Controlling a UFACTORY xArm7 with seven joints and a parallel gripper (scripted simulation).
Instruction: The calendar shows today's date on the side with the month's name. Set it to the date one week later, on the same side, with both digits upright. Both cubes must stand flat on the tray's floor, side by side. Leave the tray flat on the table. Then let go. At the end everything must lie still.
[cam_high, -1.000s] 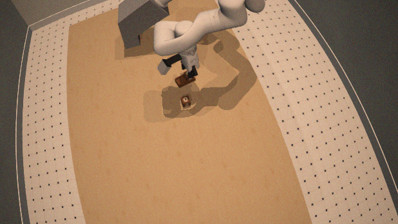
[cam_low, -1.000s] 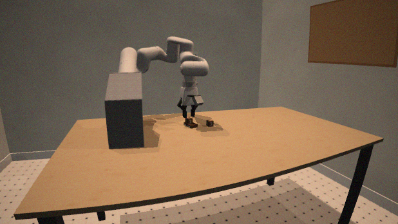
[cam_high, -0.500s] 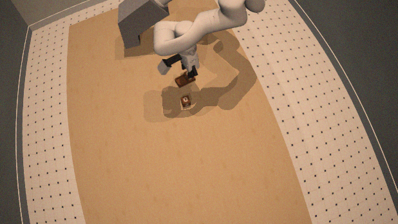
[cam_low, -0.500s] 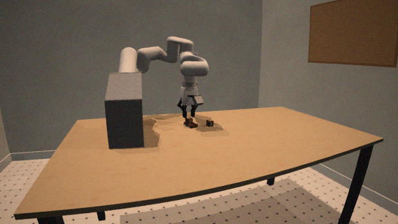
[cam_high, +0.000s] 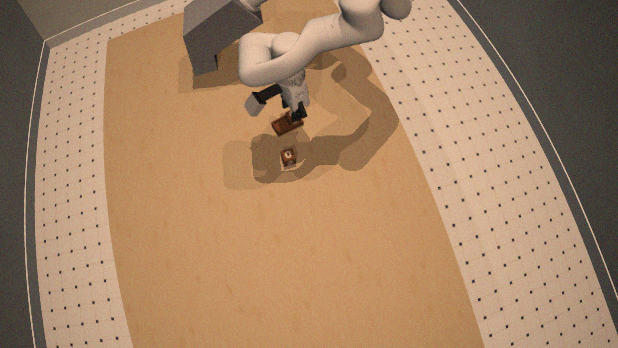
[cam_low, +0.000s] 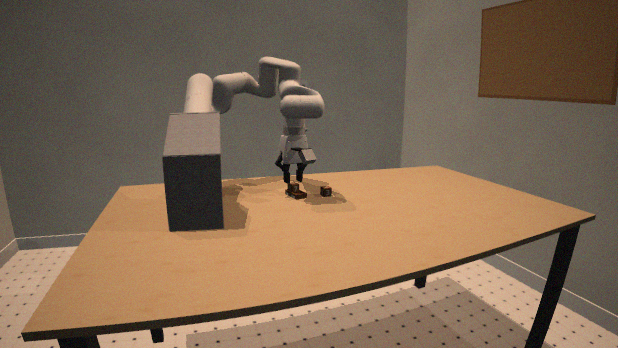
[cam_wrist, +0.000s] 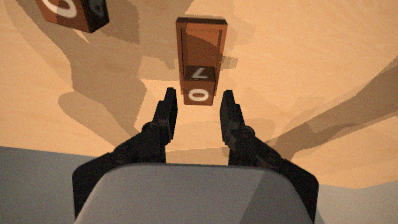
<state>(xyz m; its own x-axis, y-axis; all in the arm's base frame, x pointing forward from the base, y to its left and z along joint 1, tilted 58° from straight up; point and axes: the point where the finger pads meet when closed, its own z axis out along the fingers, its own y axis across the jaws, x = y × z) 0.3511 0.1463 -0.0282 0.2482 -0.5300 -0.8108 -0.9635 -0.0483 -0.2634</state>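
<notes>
The brown wooden tray (cam_wrist: 201, 50) lies flat on the table. One cube (cam_wrist: 199, 85) stands in the tray's near end, with a 0 on top and a 7 on the side facing me. The second cube (cam_wrist: 72, 12) stands on the table outside the tray, up and to the left, with a 0 showing; it also shows in the top view (cam_high: 288, 156). My gripper (cam_wrist: 199, 99) is open and hangs just above the cube in the tray, one finger on either side of it, not touching. In the exterior view the gripper (cam_low: 293, 176) is right over the tray (cam_low: 296, 194).
A grey box stands on the table to the left of the tray. The table's edges are far from the tray and the cubes.
</notes>
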